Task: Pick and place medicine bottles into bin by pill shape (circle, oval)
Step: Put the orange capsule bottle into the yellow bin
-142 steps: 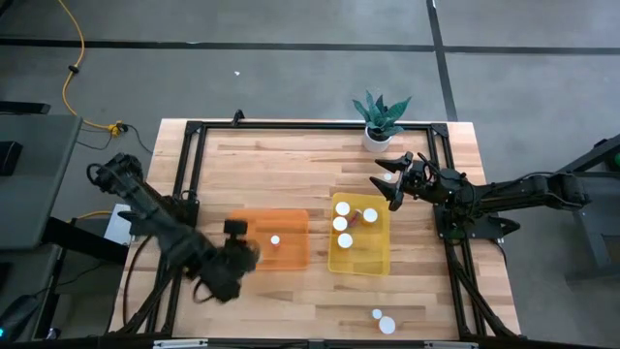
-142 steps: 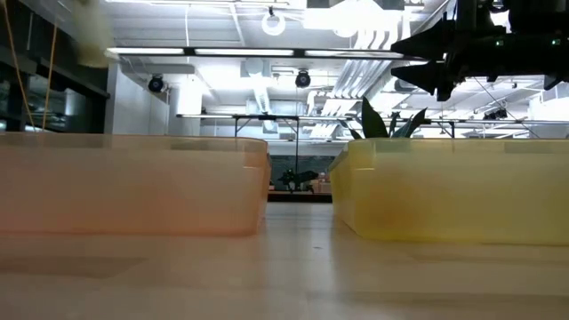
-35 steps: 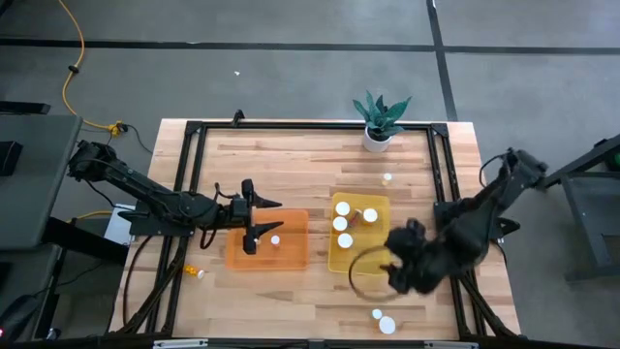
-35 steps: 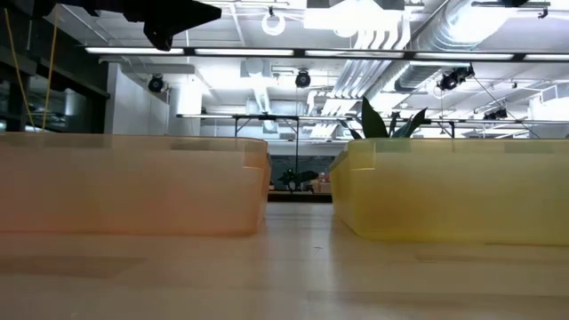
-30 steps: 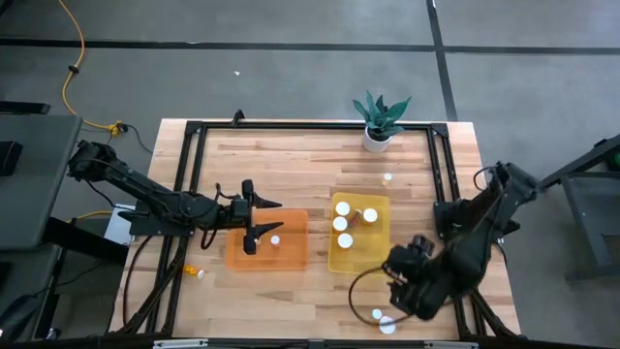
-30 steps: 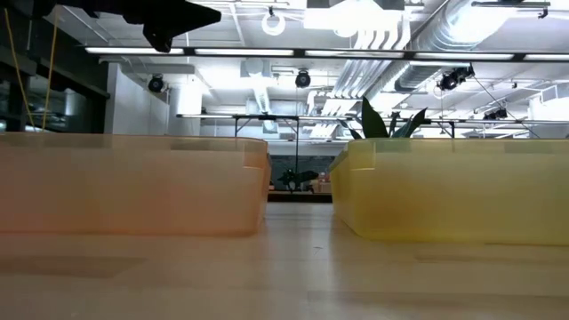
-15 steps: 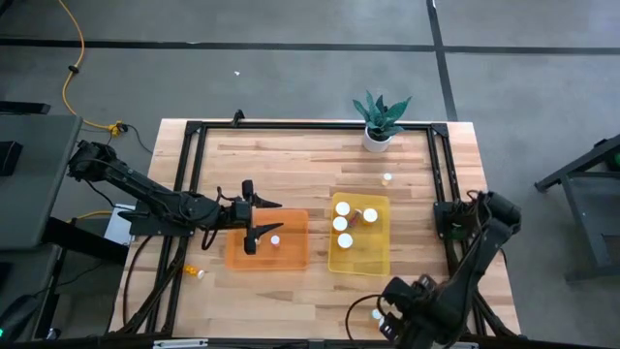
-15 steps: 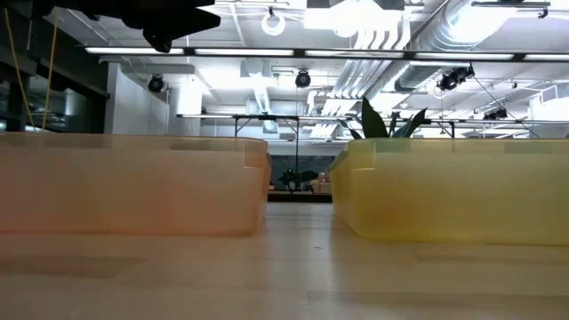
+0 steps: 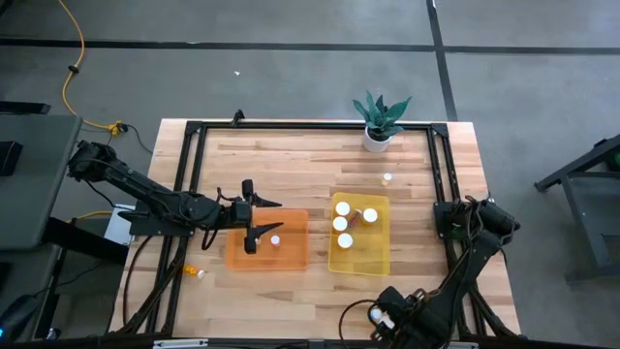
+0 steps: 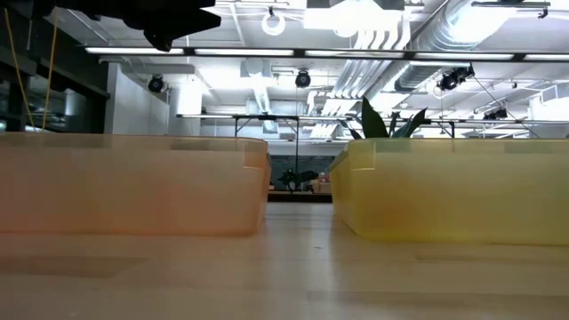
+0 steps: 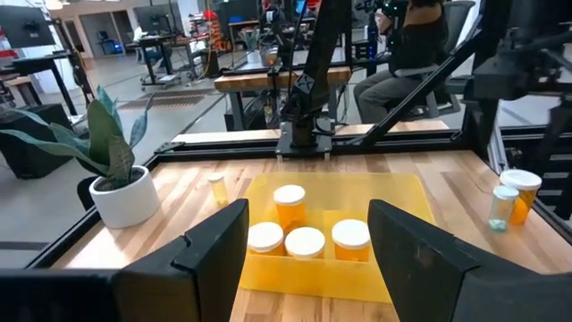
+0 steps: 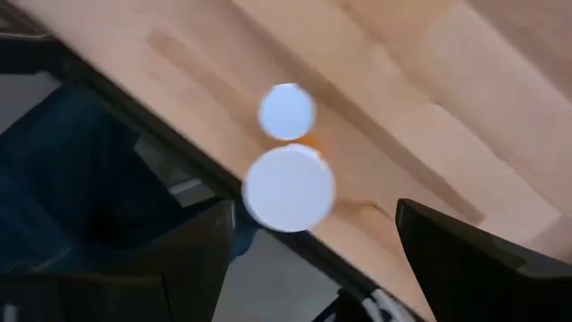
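Seen from above, the left gripper [image 9: 255, 221] hangs spread and empty over the orange bin [image 9: 291, 254], at nine o'clock from the yellow bin [image 9: 360, 264]. At six o'clock, the right gripper [image 9: 384, 318] is spread above two bottles [image 12: 288, 170]. Low view: both bins. Left wrist: four bottles [image 11: 305, 234] in yellow.

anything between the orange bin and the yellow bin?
No. In the high view the strip between the orange bin and the yellow bin is bare wood; the low view shows the same open gap above the table.
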Controlling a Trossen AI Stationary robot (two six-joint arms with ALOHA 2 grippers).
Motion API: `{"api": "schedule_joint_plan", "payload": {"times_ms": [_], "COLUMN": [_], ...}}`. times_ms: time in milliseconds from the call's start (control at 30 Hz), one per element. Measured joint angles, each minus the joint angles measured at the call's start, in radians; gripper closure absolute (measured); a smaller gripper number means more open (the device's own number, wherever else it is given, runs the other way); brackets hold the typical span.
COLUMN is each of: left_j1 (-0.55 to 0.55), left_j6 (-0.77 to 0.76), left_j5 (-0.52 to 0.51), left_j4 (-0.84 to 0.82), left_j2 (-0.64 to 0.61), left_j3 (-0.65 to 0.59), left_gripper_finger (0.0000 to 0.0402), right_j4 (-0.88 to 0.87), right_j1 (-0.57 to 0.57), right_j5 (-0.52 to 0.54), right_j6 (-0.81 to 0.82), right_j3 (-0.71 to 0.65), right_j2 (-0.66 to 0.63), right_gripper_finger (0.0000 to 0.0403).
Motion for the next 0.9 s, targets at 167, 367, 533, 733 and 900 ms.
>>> {"api": "schedule_joint_plan", "payload": {"times_ms": [167, 367, 533, 733, 900], "left_j1": [0.014, 0.016, 0.016, 0.016, 0.016], "left_j6": [-0.004, -0.026, -0.026, -0.026, -0.026], "left_j5": [0.000, 0.000, 0.000, 0.000, 0.000], "left_j4": [0.000, 0.000, 0.001, 0.004, 0.006], "left_j2": [0.000, 0.000, 0.000, 0.000, 0.000], "left_j3": [0.000, 0.000, 0.000, 0.000, 0.000], "left_gripper_finger": [0.0181, 0.0181, 0.0181, 0.0181, 0.0181], "right_j4": [0.075, 0.096, 0.082, 0.071, 0.069], "right_j1": [0.005, 0.007, 0.001, -0.012, -0.010], "right_j5": [0.051, 0.053, -0.026, 0.001, 0.040], "right_j6": [-0.044, -0.029, -0.031, -0.088, -0.089], "right_j3": [0.000, 0.000, -0.001, -0.001, -0.001], "right_j2": [0.000, 0.018, 0.058, 0.063, 0.063], "right_gripper_finger": [0.0102, 0.0102, 0.0102, 0.0102, 0.0102]}}
